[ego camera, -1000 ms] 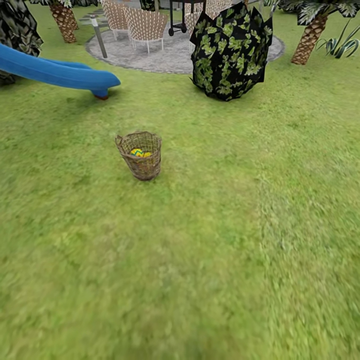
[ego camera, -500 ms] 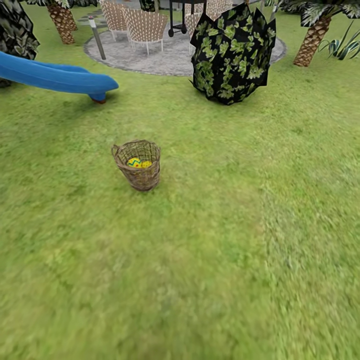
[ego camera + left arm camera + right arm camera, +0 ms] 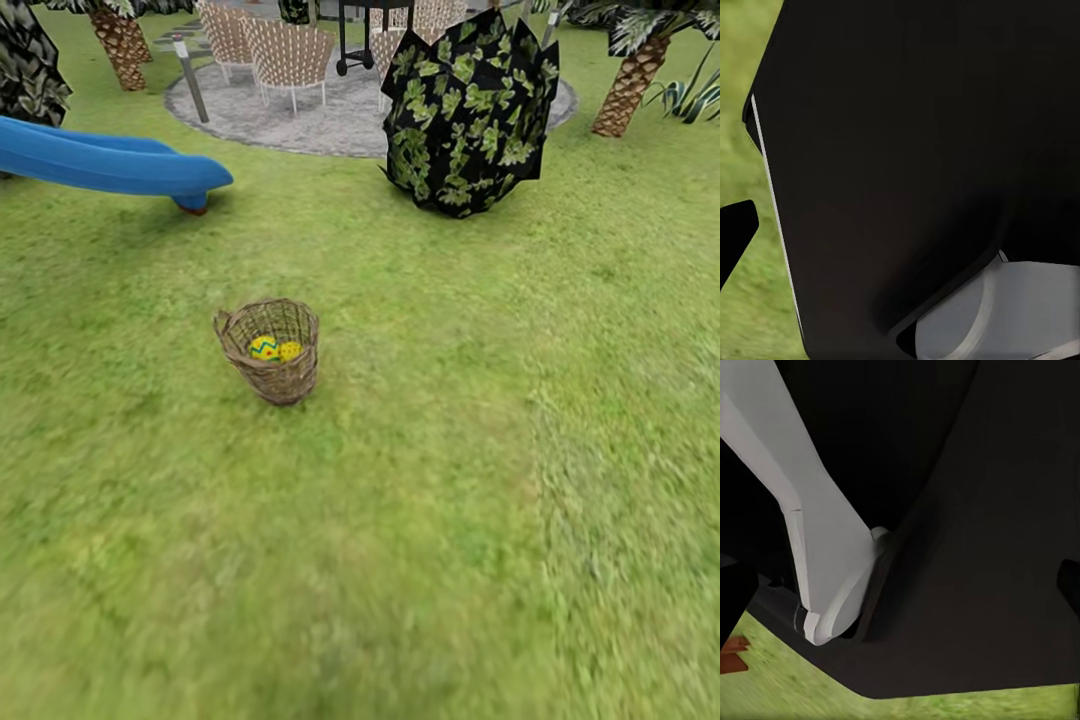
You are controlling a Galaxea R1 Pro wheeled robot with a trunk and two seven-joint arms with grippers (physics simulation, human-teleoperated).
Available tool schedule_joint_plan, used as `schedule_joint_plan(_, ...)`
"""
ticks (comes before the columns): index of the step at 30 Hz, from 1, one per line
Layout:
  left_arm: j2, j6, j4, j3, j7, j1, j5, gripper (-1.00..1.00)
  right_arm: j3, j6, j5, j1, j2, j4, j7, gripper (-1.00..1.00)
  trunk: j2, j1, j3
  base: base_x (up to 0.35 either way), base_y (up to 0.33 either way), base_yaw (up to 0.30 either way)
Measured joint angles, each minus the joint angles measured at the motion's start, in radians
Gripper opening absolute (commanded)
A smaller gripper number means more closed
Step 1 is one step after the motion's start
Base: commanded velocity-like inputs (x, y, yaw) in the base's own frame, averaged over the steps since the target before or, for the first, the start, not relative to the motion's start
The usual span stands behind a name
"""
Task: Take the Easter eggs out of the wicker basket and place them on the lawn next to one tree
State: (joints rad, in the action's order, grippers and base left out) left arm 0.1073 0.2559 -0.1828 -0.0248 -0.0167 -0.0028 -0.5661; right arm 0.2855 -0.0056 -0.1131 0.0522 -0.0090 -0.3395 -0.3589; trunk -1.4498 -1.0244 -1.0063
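Head view: unlabelled wicker basket (image 3: 268,350) holds Easter eggs (image 3: 264,347) on lawn (image 3: 400,520).

The head camera looks forward and down from well above the lawn (image 3: 420,520), taking in the basket (image 3: 268,350) at middle distance and the slide (image 3: 110,165), gravel circle (image 3: 300,110) and dark bush (image 3: 468,115) farther off. Each wrist camera sits pressed close to dark robot bodywork (image 3: 915,150), with grass at the frame edges, the one part shared with the head view.
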Motion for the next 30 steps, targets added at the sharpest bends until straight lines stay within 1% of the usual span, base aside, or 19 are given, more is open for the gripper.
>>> schedule_joint_plan(19,0.0,0.0,0.0,0.0,0.0,0.0,-0.001,1.0,0.003,0.0,-0.001,0.0,0.002,0.0,0.002,1.0,0.0,0.0,0.0,0.341,0.0,0.0)
schedule_joint_plan(22,0.0,0.003,0.0,0.0,0.0,0.0,0.001,1.0,0.003,0.0,-0.001,0.0,0.002,0.0,0.002,1.0,0.0,0.0,0.0,0.153,0.0,0.0)
schedule_joint_plan(28,-0.001,0.007,0.0,0.008,0.0,0.0,-0.002,1.0,0.0,0.0,0.001,0.0,0.002,-0.001,0.003,1.0,0.0,-0.001,0.0,0.025,0.0,0.0)
schedule_joint_plan(30,-0.002,0.002,-0.004,0.005,-0.001,0.0,0.002,1.0,-0.005,0.006,0.001,0.0,0.001,-0.006,0.032,1.0,0.0,-0.001,0.0,0.002,0.0,0.0)
